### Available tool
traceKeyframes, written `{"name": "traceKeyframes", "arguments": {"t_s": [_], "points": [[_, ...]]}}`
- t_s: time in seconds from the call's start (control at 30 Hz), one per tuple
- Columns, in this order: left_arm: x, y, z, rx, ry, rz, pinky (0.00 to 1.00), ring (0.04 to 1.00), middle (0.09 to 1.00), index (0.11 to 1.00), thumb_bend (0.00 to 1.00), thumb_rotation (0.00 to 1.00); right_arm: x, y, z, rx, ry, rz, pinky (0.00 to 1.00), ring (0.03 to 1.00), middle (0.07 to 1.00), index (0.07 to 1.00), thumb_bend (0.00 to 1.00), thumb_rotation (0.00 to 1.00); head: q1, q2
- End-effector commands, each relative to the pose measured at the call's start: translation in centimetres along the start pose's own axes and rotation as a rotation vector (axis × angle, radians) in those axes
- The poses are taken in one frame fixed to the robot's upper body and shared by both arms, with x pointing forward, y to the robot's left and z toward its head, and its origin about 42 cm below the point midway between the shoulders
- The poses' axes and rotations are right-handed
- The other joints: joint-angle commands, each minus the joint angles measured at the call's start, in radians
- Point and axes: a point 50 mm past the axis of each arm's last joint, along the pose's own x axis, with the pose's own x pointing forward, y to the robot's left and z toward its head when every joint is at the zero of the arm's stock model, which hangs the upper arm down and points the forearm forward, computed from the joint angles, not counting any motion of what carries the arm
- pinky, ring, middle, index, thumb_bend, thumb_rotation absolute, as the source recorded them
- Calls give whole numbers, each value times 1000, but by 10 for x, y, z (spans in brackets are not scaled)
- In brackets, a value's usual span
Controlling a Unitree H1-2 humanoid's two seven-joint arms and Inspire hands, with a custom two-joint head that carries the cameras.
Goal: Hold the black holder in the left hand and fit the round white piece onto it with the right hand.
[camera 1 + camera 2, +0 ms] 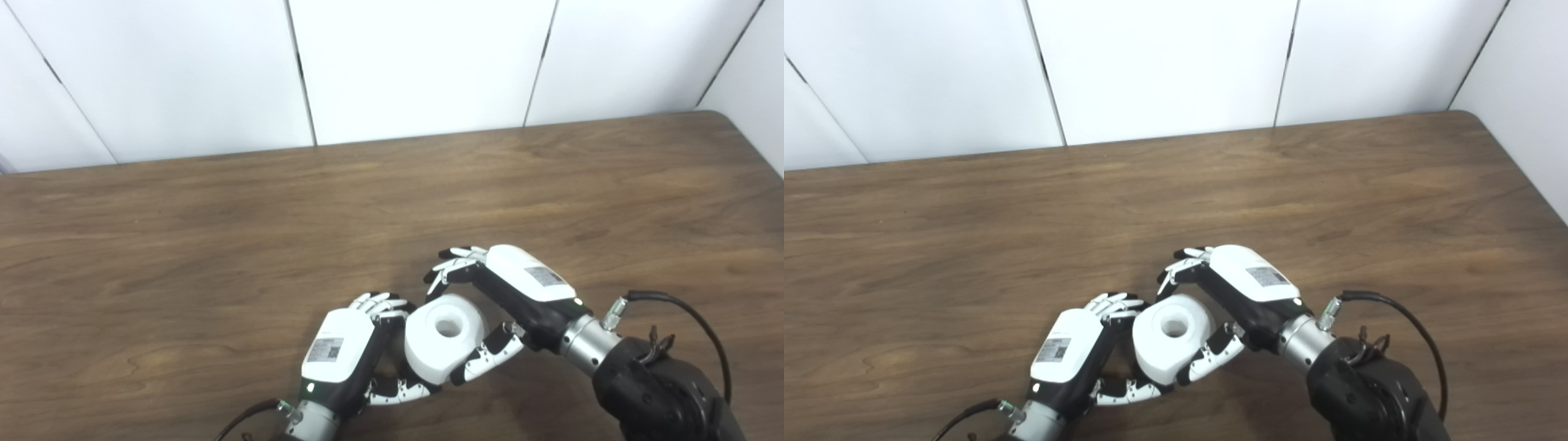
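The round white piece [446, 337] (a thick ring with a centre hole) sits low over the wooden table [184, 257], between both hands. The left robot hand [361, 352] curls around its left and underside, probably gripping the black holder, which is hidden. The right robot hand [490, 306] has fingers arched above it and thumb against its right flank.

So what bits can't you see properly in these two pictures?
- Black holder: not visible in either eye view; the round white piece with a hole and the left hand would cover it.
- Whether the white piece is seated on anything: hidden beneath it.
- Right hand: its grip on the piece is unclear, the fingers curl above it.
- Both forearms: cut off by the bottom edge.
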Motion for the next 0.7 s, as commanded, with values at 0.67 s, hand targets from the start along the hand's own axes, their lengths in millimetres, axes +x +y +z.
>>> {"name": "traceKeyframes", "arguments": {"t_s": [0.67], "points": [[-5, -14, -8, 21, 66, -103, 882, 860, 787, 488, 518, 45, 6, -3, -5, -80, 27, 76, 975, 933, 802, 576, 917, 210, 1, -1]]}}
